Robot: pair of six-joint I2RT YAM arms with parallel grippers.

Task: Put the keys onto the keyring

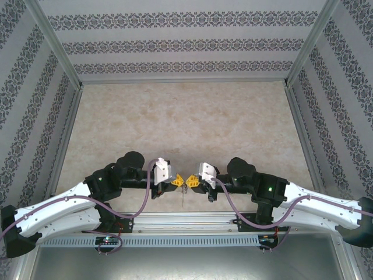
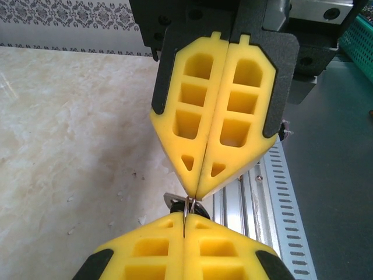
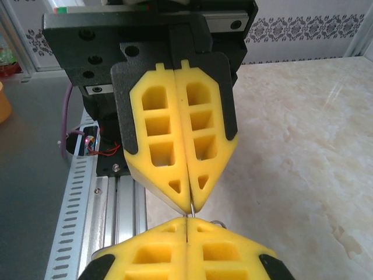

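Top external view puts your two grippers tip to tip at 6 o'clock on the beige marble-patterned tabletop (image 1: 186, 122), just above the silvery aluminium rail (image 1: 186, 221) along the near edge. Your left gripper (image 1: 179, 182) reaches in from 9 o'clock and your right gripper (image 1: 190, 182) from 3 o'clock. A thin sliver hangs toward 6 o'clock from the meeting point, too small for you to identify there.

From the left wrist camera you see your left gripper (image 2: 184, 220) at 6 o'clock, its yellow fingers pressed flat together, and the right gripper (image 2: 195, 195) pointing down from 12 o'clock, likewise closed with no gap. The thin grey metal keyring (image 2: 186, 207) shows edge-on as a short wire running from one seam into the other, so each pair of fingers is pinching it. Just beside that wire, at 3 o'clock, sits a small dark piece (image 2: 197, 209), and at 9 o'clock a flat silvery tab (image 2: 171, 201). You cannot tell whether either belongs to a key.

From the right wrist camera your right gripper (image 3: 186, 220) is at 6 o'clock, the left gripper (image 3: 191, 204) at 12 o'clock, both narrowed fully onto the same wire (image 3: 190, 208) above the table.
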